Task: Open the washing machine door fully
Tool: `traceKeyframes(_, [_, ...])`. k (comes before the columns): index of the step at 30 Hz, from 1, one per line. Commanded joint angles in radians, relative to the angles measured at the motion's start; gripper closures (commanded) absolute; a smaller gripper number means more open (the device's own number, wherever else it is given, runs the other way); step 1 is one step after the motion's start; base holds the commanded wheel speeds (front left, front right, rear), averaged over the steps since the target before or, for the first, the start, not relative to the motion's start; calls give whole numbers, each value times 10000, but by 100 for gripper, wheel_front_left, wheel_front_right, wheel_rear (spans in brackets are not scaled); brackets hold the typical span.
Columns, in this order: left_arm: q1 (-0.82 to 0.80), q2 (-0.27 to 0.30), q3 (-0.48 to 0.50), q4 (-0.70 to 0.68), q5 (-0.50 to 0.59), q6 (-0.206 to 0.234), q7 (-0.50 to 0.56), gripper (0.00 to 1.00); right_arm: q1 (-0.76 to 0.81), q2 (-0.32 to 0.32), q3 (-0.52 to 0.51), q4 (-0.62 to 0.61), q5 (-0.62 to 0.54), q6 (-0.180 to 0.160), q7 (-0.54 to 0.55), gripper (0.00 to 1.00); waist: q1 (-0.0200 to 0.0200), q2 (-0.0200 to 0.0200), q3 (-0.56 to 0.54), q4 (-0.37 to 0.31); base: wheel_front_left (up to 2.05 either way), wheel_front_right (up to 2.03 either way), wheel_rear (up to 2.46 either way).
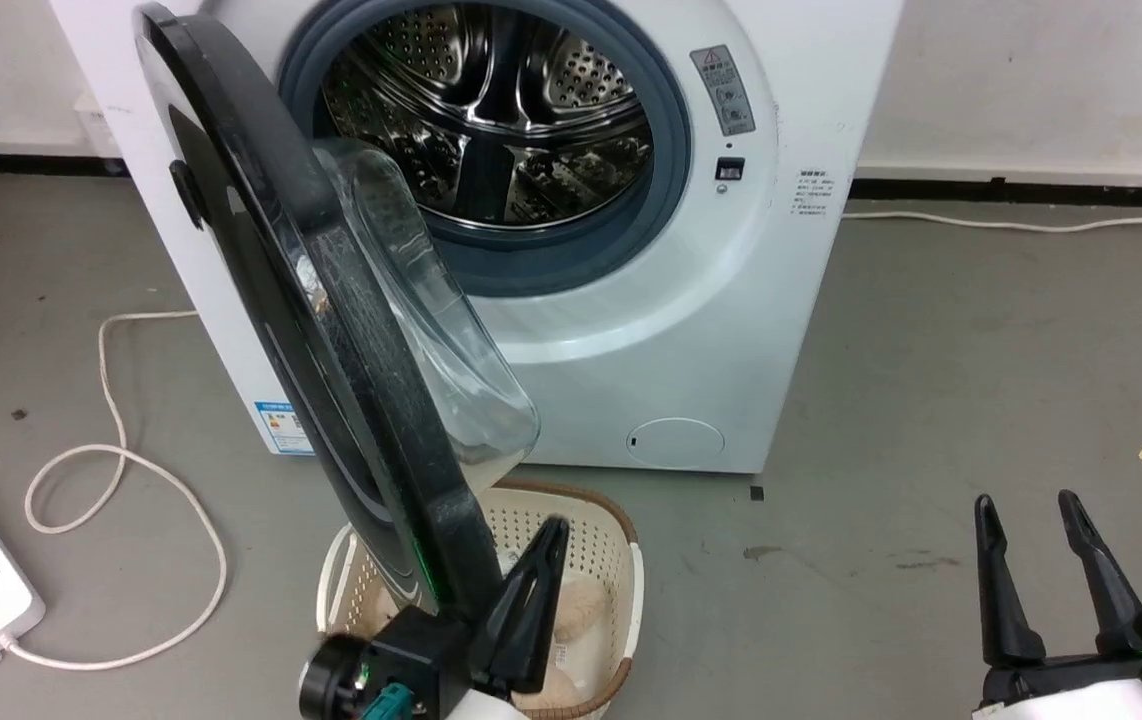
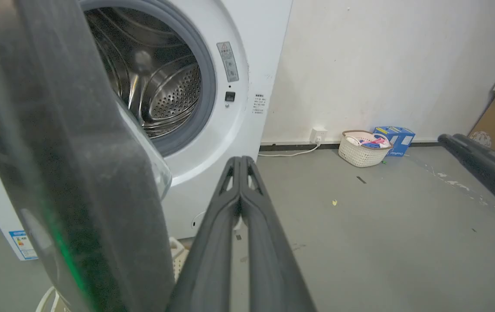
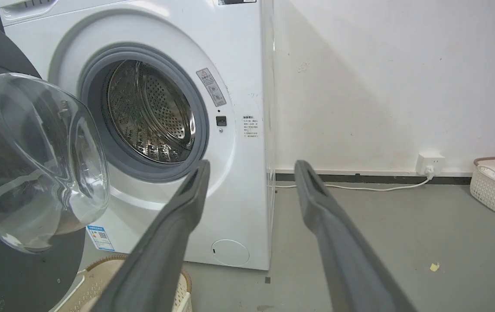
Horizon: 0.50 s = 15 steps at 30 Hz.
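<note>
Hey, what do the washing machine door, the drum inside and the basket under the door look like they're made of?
The washing machine door: smooth black rim with a sheen, probably plastic; its bulging centre is see-through with bright reflections, likely glass. The drum: mirror-bright perforated metal, probably stainless steel. The basket: matte cream openwork walls, brown rim, apparently plastic.

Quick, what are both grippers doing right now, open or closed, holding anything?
Left gripper: shut, gripping nothing, close beside the washing machine door.
Right gripper: open, empty.
</note>
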<state>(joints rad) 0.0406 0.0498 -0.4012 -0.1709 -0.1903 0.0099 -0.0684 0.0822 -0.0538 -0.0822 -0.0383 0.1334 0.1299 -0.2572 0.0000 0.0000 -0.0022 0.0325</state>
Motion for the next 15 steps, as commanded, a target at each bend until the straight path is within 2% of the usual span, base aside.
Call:
traceKeyframes(1, [25, 14, 16, 350, -147, 130, -77, 100, -116, 35, -29, -39, 65, 8, -45, 0, 0, 0, 49, 12, 0, 0, 0])
traceKeyframes(8, [-424, 10, 178, 1649, -399, 428, -323, 100, -133, 35, -114, -12, 158, 8, -45, 0, 0, 0, 197, 230, 0, 0, 0])
traceKeyframes(15, [-446, 128, 302, 2009, -443, 509, -530, 100, -50, 35, -120, 39, 202, 8, -45, 0, 0, 0, 124, 940, 0, 0, 0])
